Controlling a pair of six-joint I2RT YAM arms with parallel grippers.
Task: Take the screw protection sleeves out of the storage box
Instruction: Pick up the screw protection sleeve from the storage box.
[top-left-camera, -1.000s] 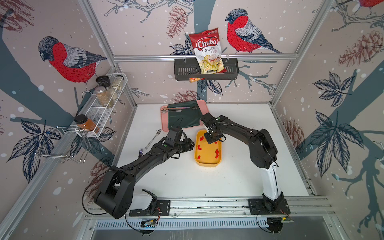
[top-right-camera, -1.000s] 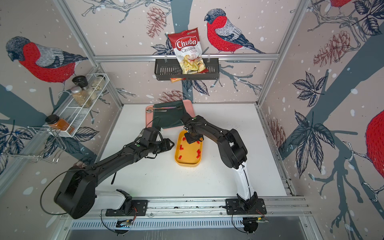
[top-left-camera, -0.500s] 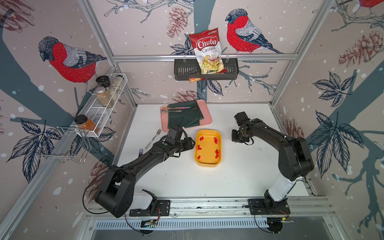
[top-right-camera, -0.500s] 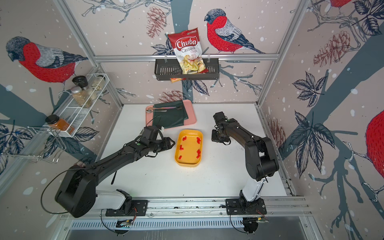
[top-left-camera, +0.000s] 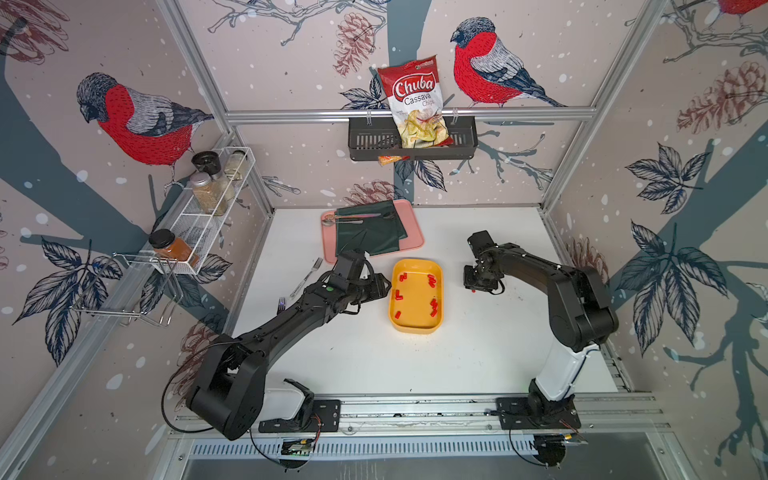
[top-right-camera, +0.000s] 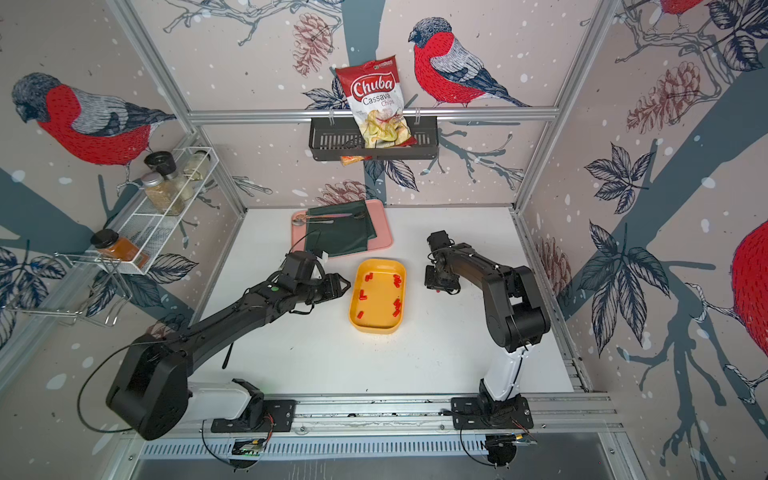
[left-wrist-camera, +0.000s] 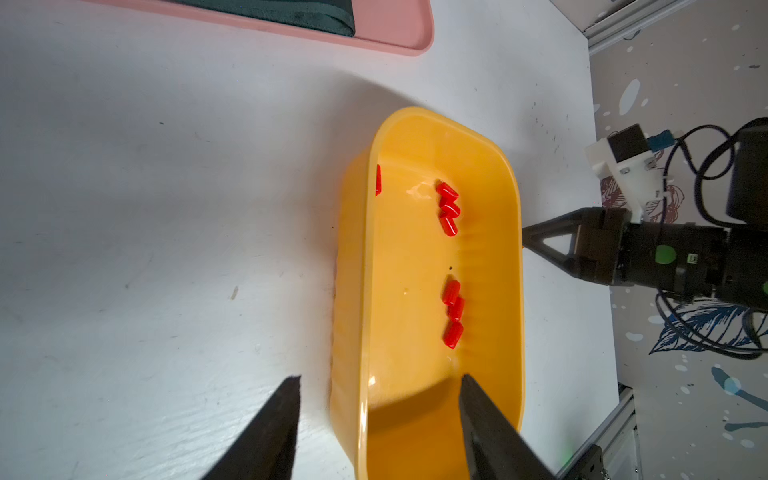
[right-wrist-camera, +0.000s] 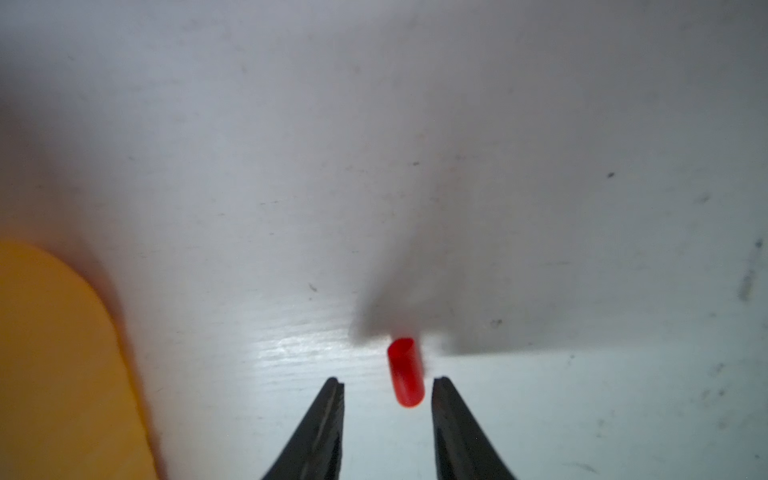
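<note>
The storage box (top-left-camera: 415, 301) (top-right-camera: 379, 303) is a shallow yellow-orange tray in mid-table, and several red screw protection sleeves (top-left-camera: 432, 281) (top-right-camera: 397, 281) (left-wrist-camera: 451, 208) lie in it. One more sleeve (right-wrist-camera: 405, 372) (top-left-camera: 473, 291) lies on the white table to the right of the box. My right gripper (right-wrist-camera: 388, 380) (top-left-camera: 477, 286) points down over it, open, and neither finger touches the sleeve. My left gripper (left-wrist-camera: 379, 377) (top-left-camera: 388, 286) is open at the box's left wall (left-wrist-camera: 353, 291), with one finger outside it and one over the inside.
At the back a pink tray (top-left-camera: 413, 245) carries a dark green cloth and cutlery. A fork (top-left-camera: 307, 273) lies on the table beside my left arm. A black basket (top-left-camera: 365, 143) with a chips bag hangs on the back wall. A wire rack (top-left-camera: 195, 224) of jars is on the left wall.
My right arm swung from over the box to the table on its right. Its jaws opened and a red sleeve now lies free there. The left arm has not moved.
</note>
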